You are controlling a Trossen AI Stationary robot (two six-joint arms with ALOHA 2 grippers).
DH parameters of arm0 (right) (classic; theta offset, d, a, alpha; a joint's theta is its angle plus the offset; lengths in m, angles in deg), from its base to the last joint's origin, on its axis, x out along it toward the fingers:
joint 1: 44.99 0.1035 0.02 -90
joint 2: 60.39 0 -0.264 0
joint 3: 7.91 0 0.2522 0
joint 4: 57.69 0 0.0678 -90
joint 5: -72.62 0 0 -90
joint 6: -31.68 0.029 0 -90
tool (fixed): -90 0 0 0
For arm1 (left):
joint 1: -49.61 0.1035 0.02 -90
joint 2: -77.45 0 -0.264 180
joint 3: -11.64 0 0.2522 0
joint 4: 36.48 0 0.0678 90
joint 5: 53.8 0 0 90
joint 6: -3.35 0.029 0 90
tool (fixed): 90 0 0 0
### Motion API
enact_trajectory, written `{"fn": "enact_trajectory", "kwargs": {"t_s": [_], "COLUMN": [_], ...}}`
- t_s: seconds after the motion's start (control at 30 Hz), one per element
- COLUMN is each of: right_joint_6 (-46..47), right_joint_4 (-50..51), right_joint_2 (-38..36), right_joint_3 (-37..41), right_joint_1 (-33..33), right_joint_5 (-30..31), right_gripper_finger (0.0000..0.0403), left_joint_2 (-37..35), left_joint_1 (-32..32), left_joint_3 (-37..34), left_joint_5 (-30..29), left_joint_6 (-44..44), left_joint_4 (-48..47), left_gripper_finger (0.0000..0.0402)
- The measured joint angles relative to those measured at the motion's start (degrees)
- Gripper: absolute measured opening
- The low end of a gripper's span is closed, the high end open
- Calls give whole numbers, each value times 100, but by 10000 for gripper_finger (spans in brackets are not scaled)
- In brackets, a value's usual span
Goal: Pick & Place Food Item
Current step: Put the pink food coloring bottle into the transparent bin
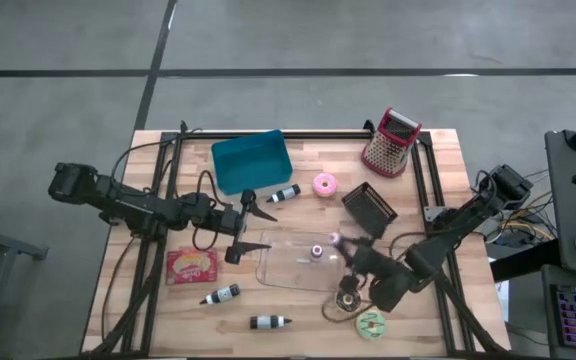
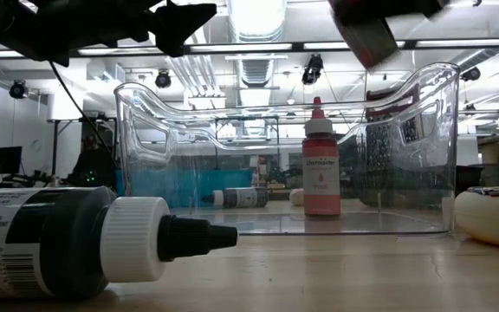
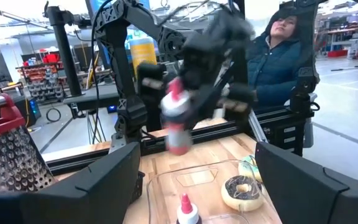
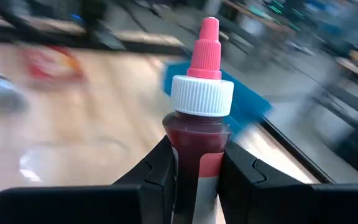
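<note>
A red food-colouring bottle (image 4: 199, 149) with a white cap and a pink nozzle is held between the fingers of the right gripper (image 4: 197, 180), which are closed narrowly on its body. In the right wrist view the bottle's long axis is seen standing across the fingers, the pink nozzle pointing up. In the left wrist view the same bottle (image 3: 176, 121) is seen raised above the table, roughly upright with the nozzle uppermost, though blurred. In the high view the right gripper (image 1: 346, 247) is found at the right edge of the clear plastic tray (image 1: 278, 265), with the pink nozzle showing just beside it.

A second red bottle (image 2: 320, 160) is seen standing upright inside the clear tray (image 2: 405, 113), its nozzle pointing up.

The left gripper (image 1: 251, 225) is held at the tray's left edge with its fingers spread wide and nothing between them.

Three dark bottles with white caps are laid on their sides on the wooden table (image 1: 438, 200): one (image 1: 284, 193) beside the teal bin (image 1: 251, 160), one (image 1: 221, 295) below the red packet (image 1: 192, 265), and one (image 1: 269, 322) near the front edge. A pink doughnut (image 1: 325, 184), a black rack (image 1: 369, 208), a red-handled grater (image 1: 391, 142) and a green doughnut (image 1: 373, 324) are also set on the table. A person in a dark jacket (image 3: 278, 62) is seated beyond the table.
</note>
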Motion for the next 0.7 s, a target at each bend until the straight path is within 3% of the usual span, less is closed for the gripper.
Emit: {"fn": "enact_trajectory", "kwargs": {"t_s": [0.13, 0.23, 0.4, 0.57, 0.7], "right_joint_6": [-2205, -2983, -2959, -2920, -2857], "right_joint_4": [-2296, -3444, -4202, -5387, -5565], "right_joint_2": [-20, -24, 18, 131, 122], "right_joint_3": [37, 124, 555, 1108, 1235], "right_joint_1": [-215, -560, -1333, -1903, -2214], "right_joint_5": [-1211, -2329, -3515, -4223, -4652], "right_gripper_finger": [77, 75, 75, 75, 75], "left_joint_2": [0, 0, 0, 8, 11], "left_joint_1": [-1, -7, -17, -20, -20], "left_joint_3": [0, 0, 0, 32, 86], "left_joint_5": [70, 91, 161, 170, -28], "left_joint_6": [-12, -64, -207, -335, -430], "left_joint_4": [8, 65, 346, 443, 437], "left_gripper_finger": [321, 321, 321, 321, 321]}}
